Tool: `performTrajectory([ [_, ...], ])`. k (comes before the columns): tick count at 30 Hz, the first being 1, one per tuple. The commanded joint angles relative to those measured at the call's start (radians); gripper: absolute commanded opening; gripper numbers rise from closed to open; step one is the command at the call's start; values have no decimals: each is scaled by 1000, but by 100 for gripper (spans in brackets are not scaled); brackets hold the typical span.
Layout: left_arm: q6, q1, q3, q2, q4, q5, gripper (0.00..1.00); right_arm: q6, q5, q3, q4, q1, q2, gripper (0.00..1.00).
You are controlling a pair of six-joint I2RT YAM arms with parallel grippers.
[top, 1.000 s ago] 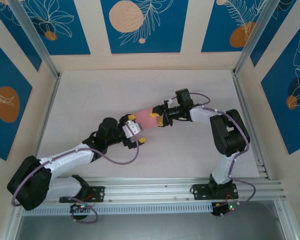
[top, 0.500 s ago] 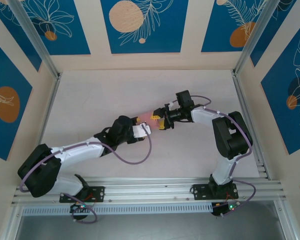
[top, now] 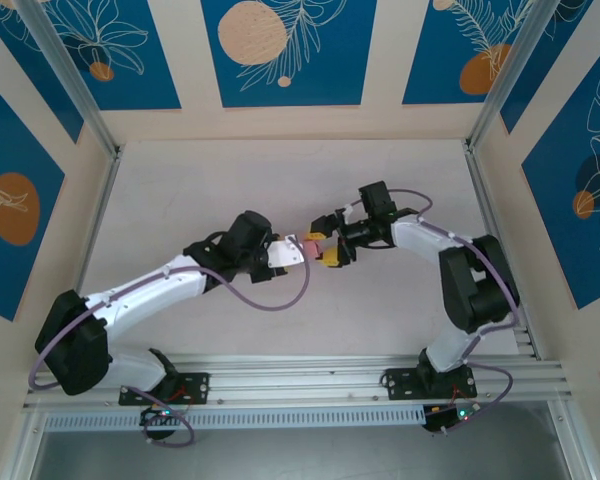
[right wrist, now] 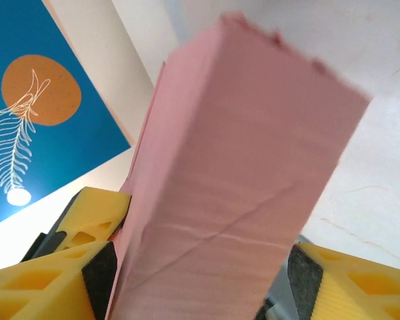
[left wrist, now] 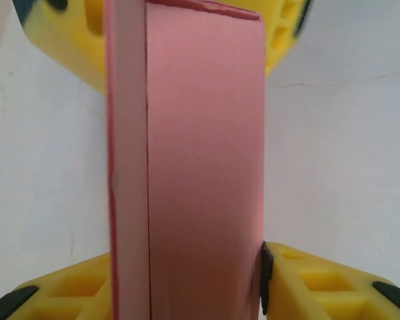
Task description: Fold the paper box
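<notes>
One box: the paper box (top: pixel 309 240), pale pink, folded into a slim rectangular block, held off the table (top: pixel 230 180) mid-workspace between the two grippers.
Hidden: from above only a small pink patch shows; the rest sits under the fingers. The left wrist view cuts off its lower end. The right wrist view blurs its far end, where the edge looks ragged. A diagonal crease crosses one face.
Left gripper (top: pixel 302 246): clamped on the box. In its wrist view both yellow fingers (left wrist: pixel 327 288) press the box's sides, black pad touching the card.
Right gripper (top: pixel 323 249): jaws spread, straddling the box's other end. One pad (right wrist: pixel 307 280) looks a sliver off the card; contact on the other side is hard to judge.
Change: a second ago the left gripper sat lower-left of the box, jaws wide, not touching; it has since closed. Right jaws are wider than before. Less pink shows from above.
Surround: blue leaf-print wall panels (right wrist: pixel 27 100).
</notes>
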Motion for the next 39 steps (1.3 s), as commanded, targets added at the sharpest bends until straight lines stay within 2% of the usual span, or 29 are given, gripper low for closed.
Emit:
performTrajectory([
  [1,-16,51,107,31,-257,168,45,-184,170,-7,-194,-46,-155,70],
  [5,-4,92,210,131,-406,260,43,-339,445,-28,-294,-38,-356,65],
  [8,18,110,288,215,-502,298,43,-443,578,-39,-325,11,-466,59],
  [15,60,141,394,350,-578,389,40,-590,766,24,-396,159,-457,45],
  [25,68,160,403,399,-559,387,42,-677,811,83,-319,248,-297,46],
  [32,63,161,400,419,-537,372,45,-676,767,124,-270,266,-194,45],
  [39,57,163,397,424,-510,352,52,-646,750,155,-264,289,-142,24],
])
